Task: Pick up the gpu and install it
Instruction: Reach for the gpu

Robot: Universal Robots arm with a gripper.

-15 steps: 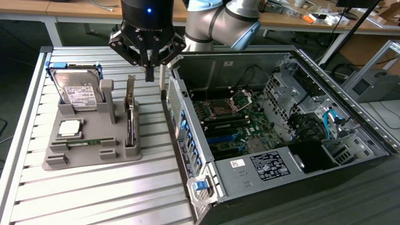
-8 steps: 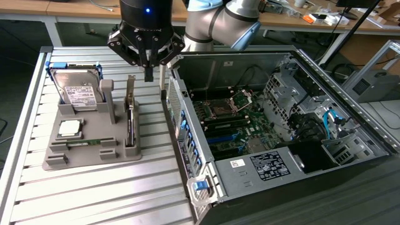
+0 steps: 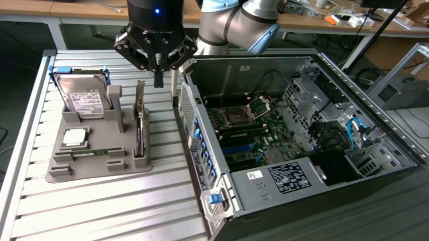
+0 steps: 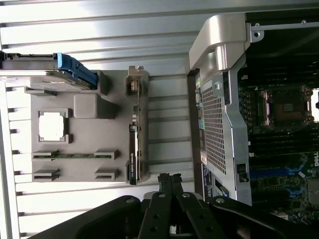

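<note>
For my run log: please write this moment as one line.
gripper: shut, empty | gpu: on edge in gray holder, untouched | computer case: open

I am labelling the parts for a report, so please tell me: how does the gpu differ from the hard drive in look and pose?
The gpu is a thin dark card seen edge-on; the hard drive is a boxy silver block with a white label. The gpu stands upright on its long edge; the hard drive stands upright too, with its broad face showing. Both rest in the gray holder.
</note>
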